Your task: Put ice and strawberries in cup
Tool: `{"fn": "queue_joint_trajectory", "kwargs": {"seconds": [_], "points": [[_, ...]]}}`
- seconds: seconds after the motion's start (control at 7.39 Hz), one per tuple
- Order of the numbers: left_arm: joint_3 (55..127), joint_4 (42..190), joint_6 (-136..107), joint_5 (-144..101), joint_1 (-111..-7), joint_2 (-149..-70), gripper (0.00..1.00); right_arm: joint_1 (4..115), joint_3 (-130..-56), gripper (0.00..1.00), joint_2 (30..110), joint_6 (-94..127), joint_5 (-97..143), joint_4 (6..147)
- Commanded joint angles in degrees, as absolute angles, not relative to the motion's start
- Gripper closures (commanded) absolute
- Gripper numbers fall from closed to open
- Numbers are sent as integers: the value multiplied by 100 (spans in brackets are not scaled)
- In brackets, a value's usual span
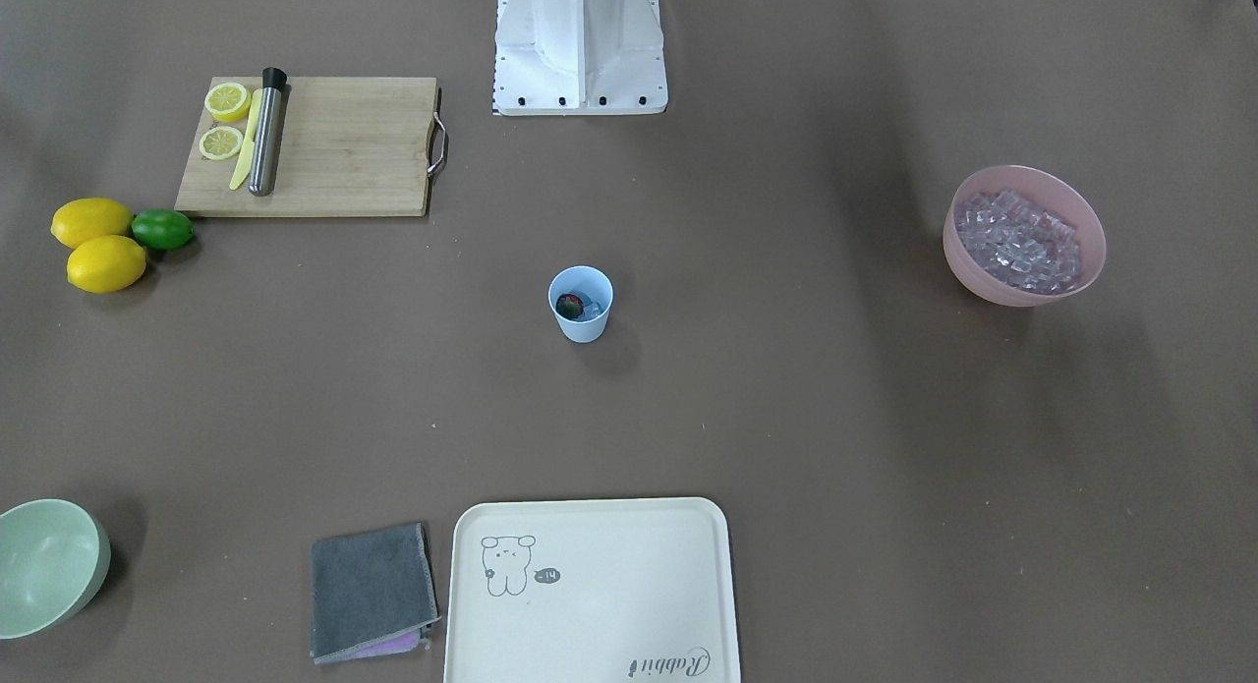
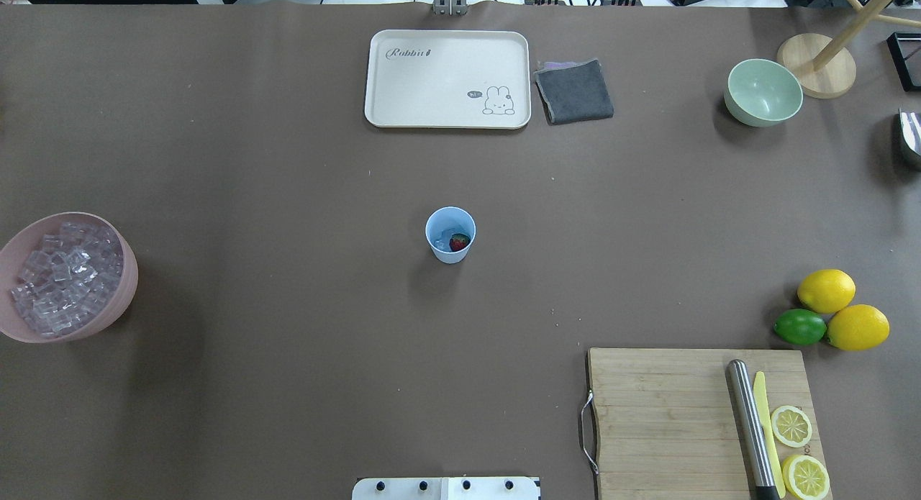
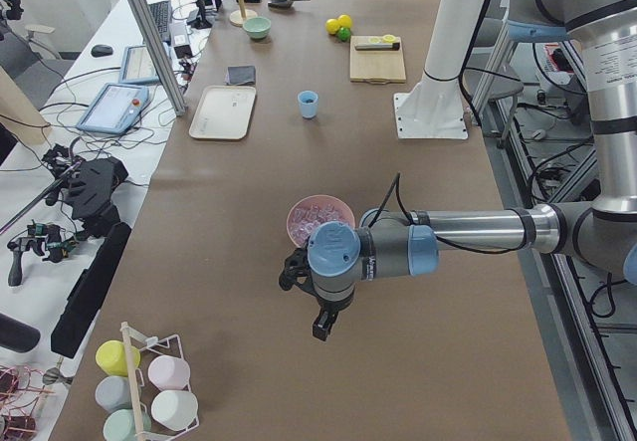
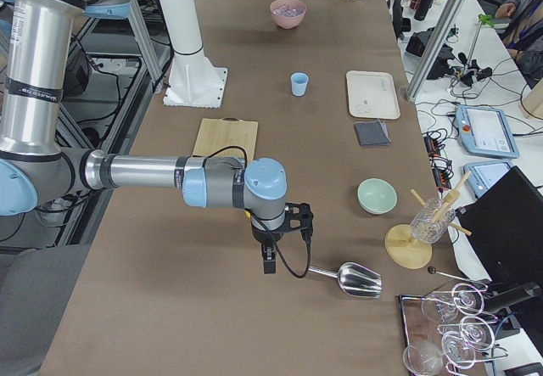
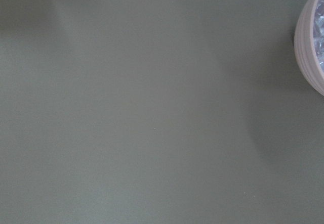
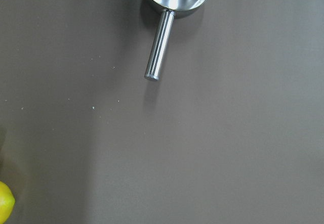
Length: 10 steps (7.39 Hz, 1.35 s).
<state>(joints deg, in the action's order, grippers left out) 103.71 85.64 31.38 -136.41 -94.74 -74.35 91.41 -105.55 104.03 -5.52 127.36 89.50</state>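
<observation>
The light-blue cup (image 1: pixel 581 305) stands upright at the table's middle, also in the overhead view (image 2: pixel 450 234). Inside it lie a dark red strawberry (image 2: pixel 460 242) and a piece of clear ice (image 2: pixel 445 239). More ice cubes (image 1: pixel 1017 241) fill a pink bowl (image 2: pixel 108 230). My left gripper (image 3: pixel 321 324) hangs past the pink bowl (image 3: pixel 320 220), far from the cup; I cannot tell whether it is open or shut. My right gripper (image 4: pixel 268 261) hangs over bare table beside a metal scoop (image 4: pixel 352 279); I cannot tell its state either.
A cutting board (image 2: pixel 669 421) holds lemon slices (image 2: pixel 791 426), a steel rod (image 2: pixel 748 421) and a yellow knife. Two lemons (image 2: pixel 826 290) and a lime (image 2: pixel 799 326) lie beside it. A cream tray (image 2: pixel 447 79), a grey cloth (image 2: pixel 574 91) and a pale green bowl (image 2: pixel 763 91) stand at the far edge.
</observation>
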Motion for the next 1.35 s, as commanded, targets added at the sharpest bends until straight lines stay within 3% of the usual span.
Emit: {"fn": "queue_joint_trajectory", "kwargs": {"seconds": [0.0, 1.22], "points": [[10371, 8561, 3138, -13641, -9475, -7427, 0, 9158, -10635, 0, 10371, -493, 12727, 9008], [10354, 8561, 3138, -13641, -9466, -7427, 0, 9219, -10775, 0, 10336, -519, 12990, 9325]]}}
